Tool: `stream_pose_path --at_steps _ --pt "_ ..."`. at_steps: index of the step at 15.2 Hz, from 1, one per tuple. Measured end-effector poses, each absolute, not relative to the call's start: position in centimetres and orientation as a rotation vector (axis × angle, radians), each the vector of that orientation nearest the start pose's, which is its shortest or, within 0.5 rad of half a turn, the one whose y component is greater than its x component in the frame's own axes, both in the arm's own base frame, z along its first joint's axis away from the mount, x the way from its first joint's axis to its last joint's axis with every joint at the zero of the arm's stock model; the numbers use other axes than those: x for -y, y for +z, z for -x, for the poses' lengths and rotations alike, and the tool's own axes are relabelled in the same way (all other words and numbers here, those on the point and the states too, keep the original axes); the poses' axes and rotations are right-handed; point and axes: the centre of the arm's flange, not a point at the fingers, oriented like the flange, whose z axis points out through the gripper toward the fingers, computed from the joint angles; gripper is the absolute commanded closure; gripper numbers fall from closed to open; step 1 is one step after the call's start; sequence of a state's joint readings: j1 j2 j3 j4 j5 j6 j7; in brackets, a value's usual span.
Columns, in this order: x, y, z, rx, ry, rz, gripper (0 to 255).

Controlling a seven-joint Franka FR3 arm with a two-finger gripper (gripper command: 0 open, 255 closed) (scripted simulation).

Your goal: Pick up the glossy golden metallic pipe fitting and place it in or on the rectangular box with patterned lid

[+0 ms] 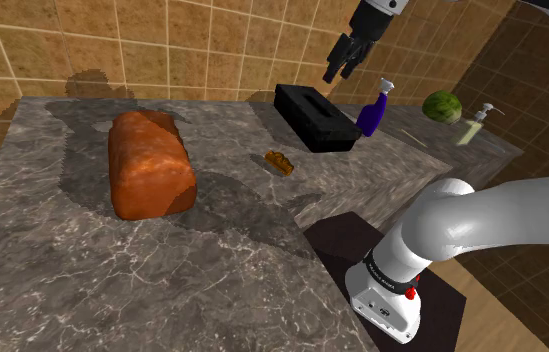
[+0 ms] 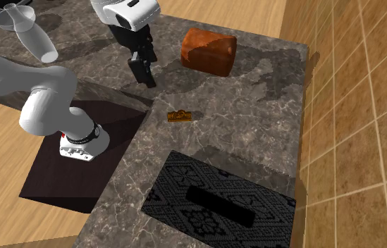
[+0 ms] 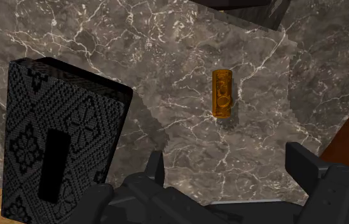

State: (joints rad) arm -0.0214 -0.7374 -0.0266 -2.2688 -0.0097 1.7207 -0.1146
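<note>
Wrist view has the two black fingers (image 3: 155,170) spread wide apart with nothing between them; they touch neither object and hang well above the tabletop (image 3: 185,38). Beyond them lies the golden pipe fitting (image 3: 222,93), a short glossy cylinder on its side, bare stone all round it. The black tissue box (image 3: 58,137) sits off to one side of the fitting, apart from it, its lid woven with a flower pattern around a dark slot.

From the shoulder view the fingers (image 1: 334,72) hang high over the far part of the tabletop (image 1: 52,270). Below them the fitting (image 1: 279,161) rests between the bread loaf (image 1: 149,165) on that view's left and the tissue box (image 1: 314,117) farther back on the right, touching neither.

The tabletop is dark grey marble with pale veins. Tan and brown tiled walls (image 1: 162,40) close it in, and the second exterior view shows a wooden floor (image 2: 1,211) under the dark stand (image 2: 51,176) that carries the white arm (image 2: 15,74).

Counted: one fitting, one tissue box, one loaf. Far to the shoulder view's right stand one blue spray bottle (image 1: 372,115), one green melon (image 1: 443,106) and one pale pump bottle (image 1: 472,127).
</note>
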Motion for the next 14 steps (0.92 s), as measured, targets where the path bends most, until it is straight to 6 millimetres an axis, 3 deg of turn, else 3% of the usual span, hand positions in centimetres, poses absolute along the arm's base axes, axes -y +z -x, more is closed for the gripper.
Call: stream_pose_path --at_steps 3,14 --pt "1.4 61.6 -34.2 0.099 -0.280 3.138 0" --pt "-1.8 48.3 -38.8 -0.031 -0.130 3.186 0"
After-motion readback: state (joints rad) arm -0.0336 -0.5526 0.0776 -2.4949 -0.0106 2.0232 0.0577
